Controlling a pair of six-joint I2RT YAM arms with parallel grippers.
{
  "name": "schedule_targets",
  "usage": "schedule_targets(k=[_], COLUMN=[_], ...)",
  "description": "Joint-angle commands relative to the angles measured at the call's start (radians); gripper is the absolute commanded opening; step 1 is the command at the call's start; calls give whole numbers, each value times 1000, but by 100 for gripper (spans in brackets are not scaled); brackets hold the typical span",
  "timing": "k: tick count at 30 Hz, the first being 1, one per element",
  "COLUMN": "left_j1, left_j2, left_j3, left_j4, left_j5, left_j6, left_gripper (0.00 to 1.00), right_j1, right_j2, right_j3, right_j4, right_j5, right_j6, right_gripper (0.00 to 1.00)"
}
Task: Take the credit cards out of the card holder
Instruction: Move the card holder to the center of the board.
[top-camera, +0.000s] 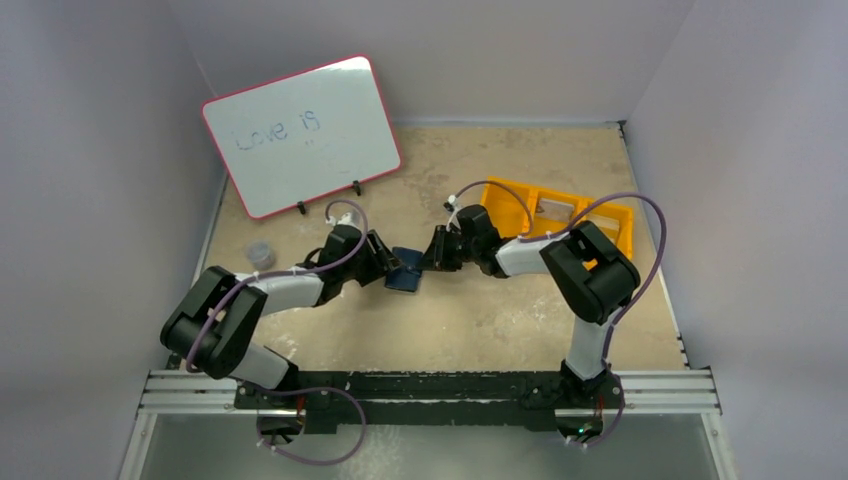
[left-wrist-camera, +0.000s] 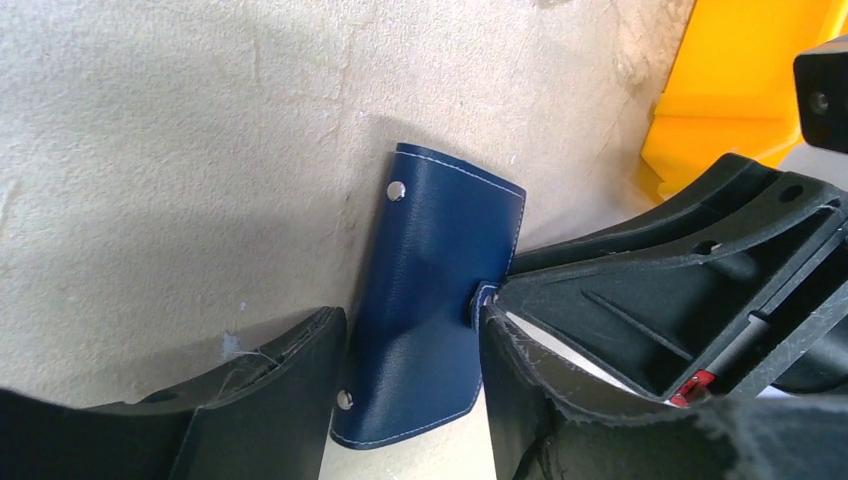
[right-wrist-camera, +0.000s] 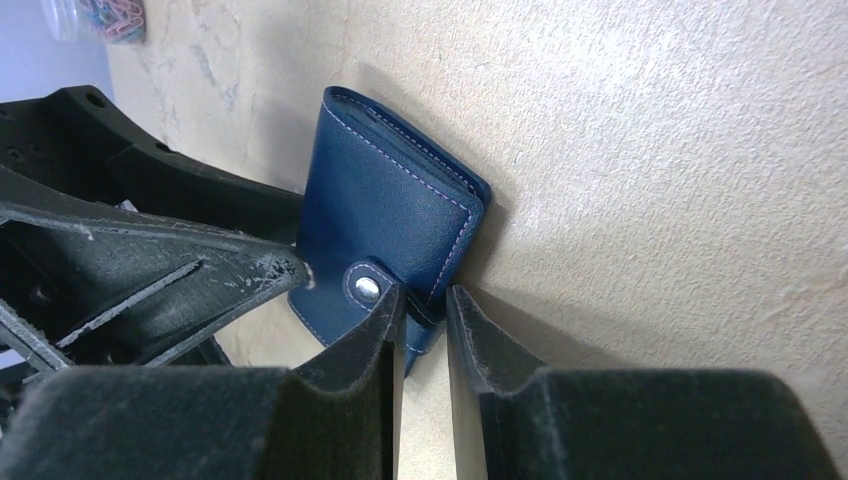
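Right now the left tool (left-wrist-camera: 412, 315) is clamping the light, pliable card holder (left-wrist-camera: 430, 260) between its fingers while the right tool (right-wrist-camera: 425, 300), nearly closed, is pinching the snap tab (right-wrist-camera: 372, 285) at its tips, probably the best place for peeling the flap open.

Black-and-white arms (top-camera: 590, 272) trailing thin purple cables (top-camera: 661, 232).

The folded navy-blue leather card holder (right-wrist-camera: 385, 200) is snapped closed, so anything inside is out of sight. Its tab end disappears between the right gripper's (right-wrist-camera: 425, 300) black fingers. The orange plastic tray (left-wrist-camera: 735, 90) is cut off in the left wrist view. The pink-rimmed whiteboard's (top-camera: 300, 135) scrawl reads "Love is".
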Motion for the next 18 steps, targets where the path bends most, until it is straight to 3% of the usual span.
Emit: schedule_targets(k=[1, 6, 11, 18], left_j1=[-6, -6, -6, -6], left_j2=[55, 64, 77, 63], left_j3=[-56, -92, -68, -13], left_j4=[-48, 85, 32, -96], left_j5=[48, 109, 73, 15], left_j6=[-1, -47, -28, 36], left_gripper=[50, 27, 0, 0], right_j1=[0, 2, 1, 15], right_j2=[47, 40, -2, -141], right_j3=[-12, -10, -2, 75], right_j4=[-73, -58, -77, -242], right_j5=[19, 35, 57, 225], right_j6=[-31, -37, -75, -208], right_gripper=[22, 24, 27, 37])
